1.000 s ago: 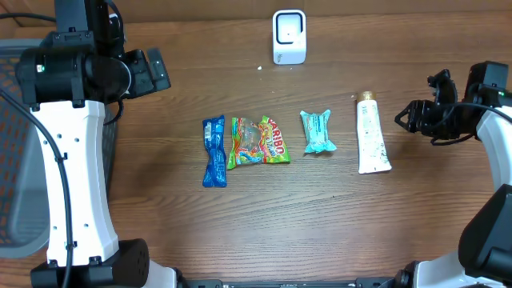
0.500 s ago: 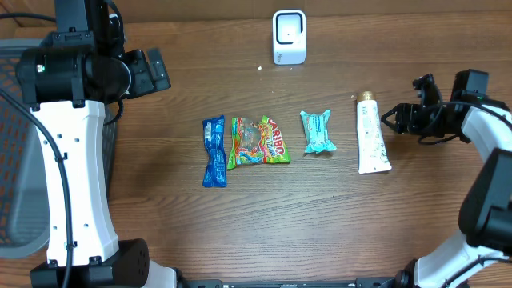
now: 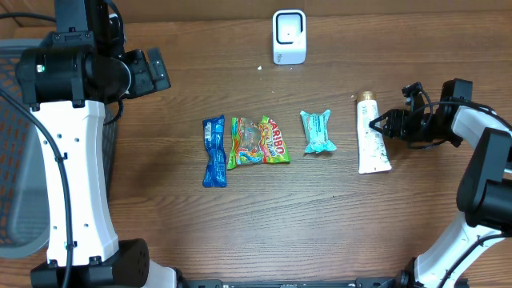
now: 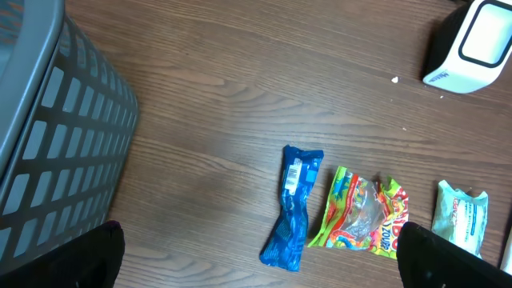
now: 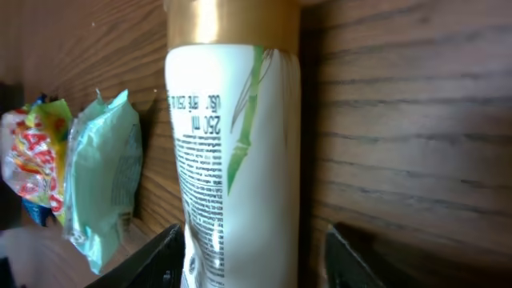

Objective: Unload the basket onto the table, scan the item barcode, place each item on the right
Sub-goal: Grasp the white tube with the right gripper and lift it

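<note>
Wooden bench carries four items in one row, with one grey basket at its left edge and one white scanner at the far edge. The white tube, with gold cap and green leaf print, lies flat at the row's right end, followed leftward by the teal packet, gummy bag and blue packet. Bare wood surrounds the row. Left gripper: jaws wide apart, empty. Right gripper: jaws apart at the tube's right edge, not clamped.

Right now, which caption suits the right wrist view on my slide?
Open right end effector straddles a gold-capped white tube lying on the wood table beside a mint packet.
</note>
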Action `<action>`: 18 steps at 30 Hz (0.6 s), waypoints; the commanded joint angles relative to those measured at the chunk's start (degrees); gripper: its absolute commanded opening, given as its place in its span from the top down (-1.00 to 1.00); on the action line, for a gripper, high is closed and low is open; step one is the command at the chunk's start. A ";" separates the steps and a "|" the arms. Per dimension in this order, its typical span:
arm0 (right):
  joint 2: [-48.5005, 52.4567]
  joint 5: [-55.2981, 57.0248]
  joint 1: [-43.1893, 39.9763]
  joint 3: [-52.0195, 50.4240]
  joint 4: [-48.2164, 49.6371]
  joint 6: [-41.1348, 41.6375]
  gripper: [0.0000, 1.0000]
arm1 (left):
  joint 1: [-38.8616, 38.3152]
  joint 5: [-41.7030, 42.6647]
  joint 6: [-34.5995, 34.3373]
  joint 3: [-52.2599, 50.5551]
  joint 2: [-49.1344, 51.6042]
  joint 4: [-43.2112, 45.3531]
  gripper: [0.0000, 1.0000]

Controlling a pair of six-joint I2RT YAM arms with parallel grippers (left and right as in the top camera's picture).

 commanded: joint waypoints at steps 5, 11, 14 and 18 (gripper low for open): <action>2.10 0.55 1.38 -5.84 2.05 -0.24 0.01 | -0.11 -0.76 0.68 1.09 -0.17 0.20 -1.00; 2.10 2.05 1.44 -8.04 6.32 5.05 0.42 | -0.11 -0.74 0.68 1.09 -0.17 0.20 -0.99; 2.10 1.97 1.44 -7.98 7.37 8.07 0.73 | -0.11 -0.76 0.68 1.09 -0.17 0.20 -1.00; 2.05 0.63 1.44 -7.21 7.67 13.00 0.92 | -0.11 -0.74 0.68 1.09 -0.17 0.20 -0.99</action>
